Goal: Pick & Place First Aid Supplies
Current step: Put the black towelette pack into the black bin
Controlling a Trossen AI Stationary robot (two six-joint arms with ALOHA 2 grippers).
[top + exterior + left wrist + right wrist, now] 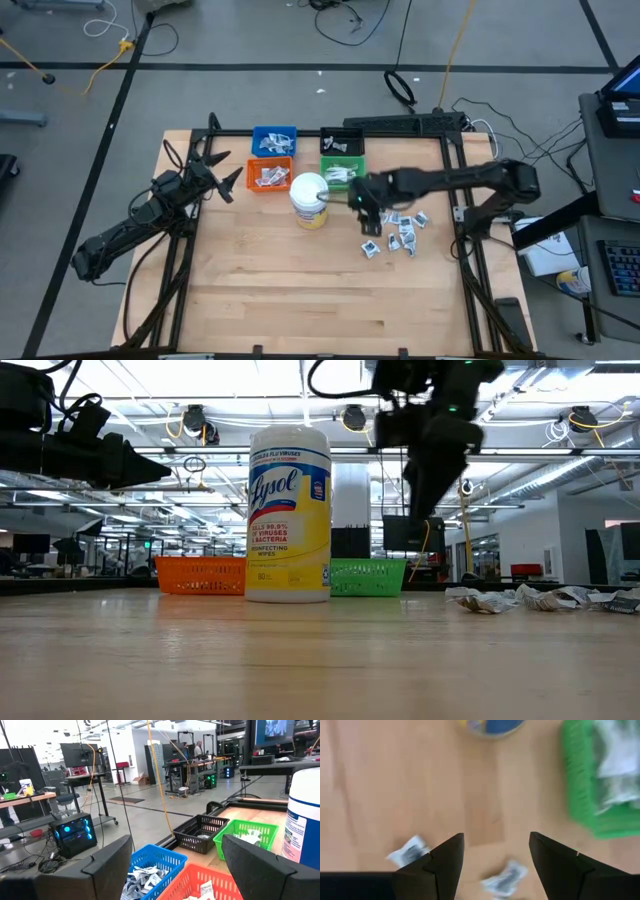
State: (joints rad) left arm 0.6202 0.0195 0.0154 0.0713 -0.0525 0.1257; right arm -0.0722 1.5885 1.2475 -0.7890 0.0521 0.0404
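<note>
Only the high and left wrist views show packets (142,879) filling the blue bin (165,857).

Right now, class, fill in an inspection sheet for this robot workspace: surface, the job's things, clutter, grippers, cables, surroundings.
Surface: wooden table, near half bare.
Job's things: loose first aid packets lie scattered on the table's right side; more packets sit in the blue bin, orange bin and green bin; black bin holds a few.
Clutter: wipes jar stands upright beside the orange bin.
Grippers: right gripper open and empty above the loose packets; left gripper open, waiting by the orange bin.
Cables: several lie on the floor beyond the table.
Surroundings: workshop with desks and monitors.
</note>
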